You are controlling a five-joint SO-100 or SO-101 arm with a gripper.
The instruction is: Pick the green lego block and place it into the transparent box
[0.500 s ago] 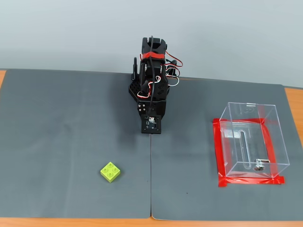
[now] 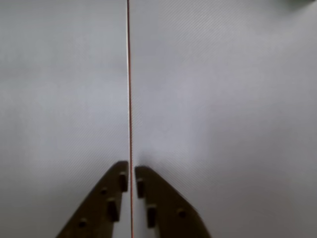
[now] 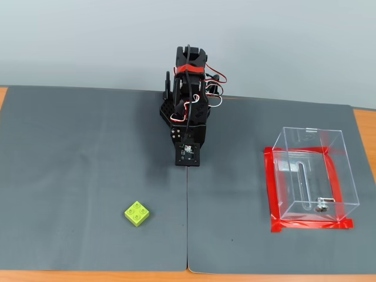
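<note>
The green lego block (image 3: 136, 213), a small lime brick with four studs, lies on the grey mat at the front left of the fixed view. The transparent box (image 3: 311, 173) stands at the right with red tape (image 3: 271, 194) around its base and nothing inside it. The black arm (image 3: 188, 111) is folded at the back centre, well away from both. In the wrist view my gripper (image 2: 130, 171) hangs over bare mat, its two dark fingers (image 2: 111, 193) nearly touching with nothing between them. Neither the block nor the box shows in the wrist view.
Two grey mats (image 3: 76, 153) cover the table and meet at a seam (image 3: 187, 235) that runs forward from the arm; the wrist view shows this seam (image 2: 129, 74) as a thin reddish line. Orange table edge (image 3: 364, 126) shows at the right and front.
</note>
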